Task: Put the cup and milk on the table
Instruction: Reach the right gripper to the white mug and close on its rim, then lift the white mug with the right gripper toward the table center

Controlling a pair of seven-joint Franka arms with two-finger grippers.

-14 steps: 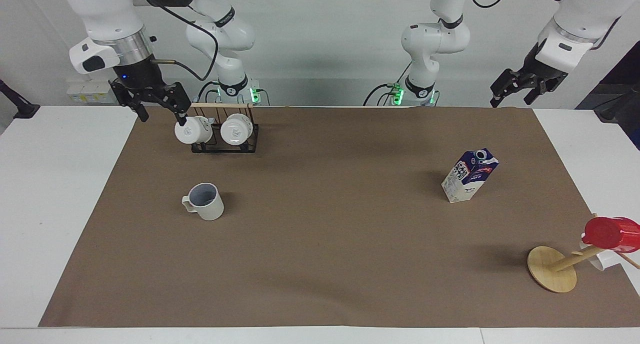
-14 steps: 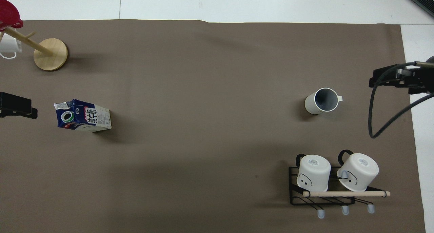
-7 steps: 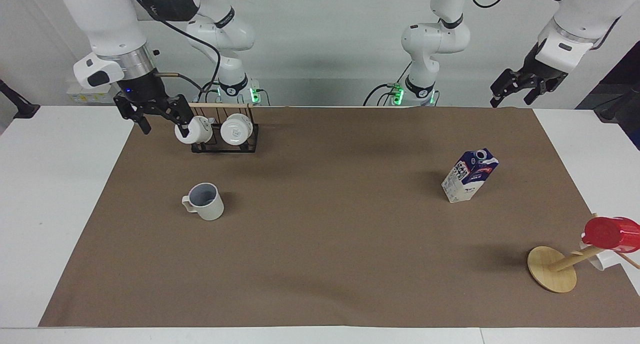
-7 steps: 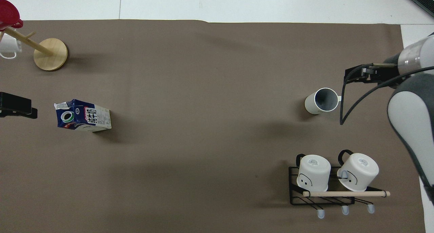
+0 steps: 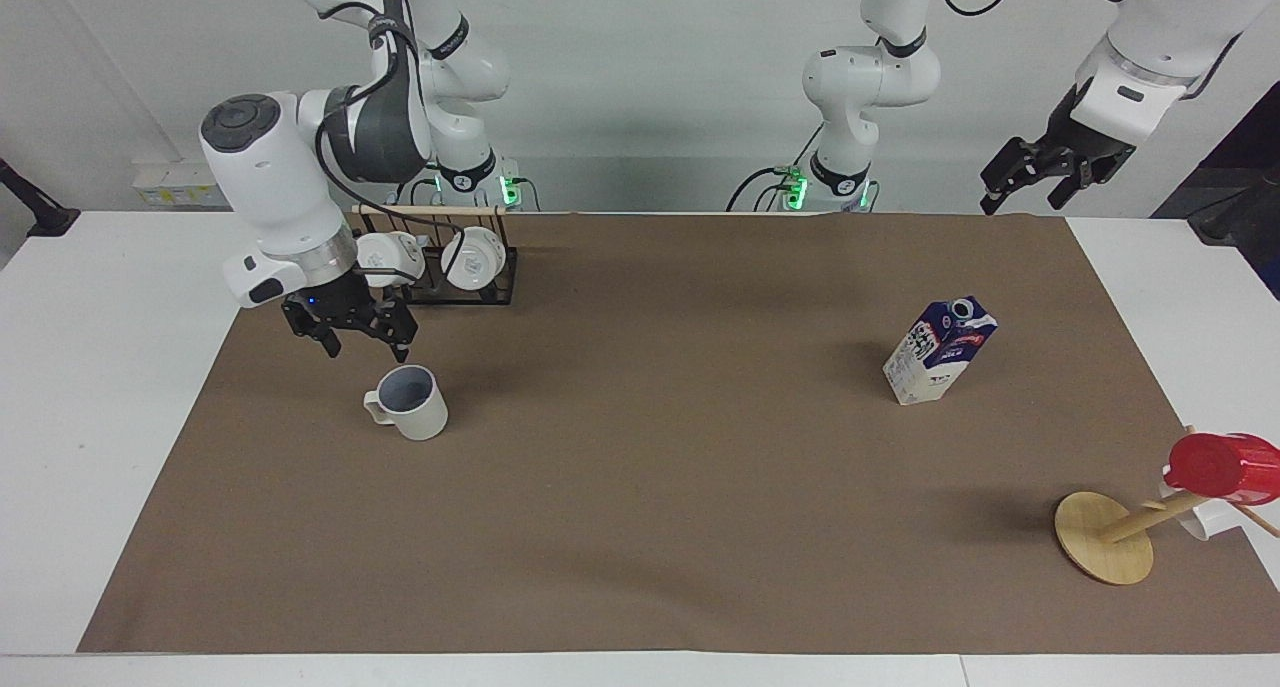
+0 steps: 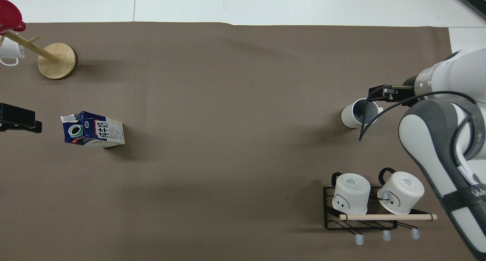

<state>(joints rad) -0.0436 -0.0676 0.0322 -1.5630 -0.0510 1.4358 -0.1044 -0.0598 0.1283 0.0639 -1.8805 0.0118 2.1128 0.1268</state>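
The cup [image 5: 410, 403] [image 6: 357, 114], beige-white with a grey inside, stands upright on the brown sheet of the table [image 5: 650, 487] toward the right arm's end. My right gripper [image 5: 367, 350] [image 6: 379, 94] hangs open just above the cup's rim on its handle side, with nothing between its fingers. The milk [image 5: 940, 352] [image 6: 93, 129], a blue and white carton, stands upright on the sheet toward the left arm's end. My left gripper [image 5: 1020, 199] [image 6: 19, 118] waits open, raised over the sheet's edge at that end, holding nothing.
A black wire rack [image 5: 500, 285] [image 6: 328, 211] with two white mugs stands near the right arm's base. A round wooden stand [image 5: 1100, 537] [image 6: 57, 60] carrying a red cup [image 5: 1225, 465] [image 6: 9, 16] sits at the sheet's corner farthest from the robots, at the left arm's end.
The right arm came down, bringing its open gripper to just above the cup. Left arm, cup and milk have not moved.
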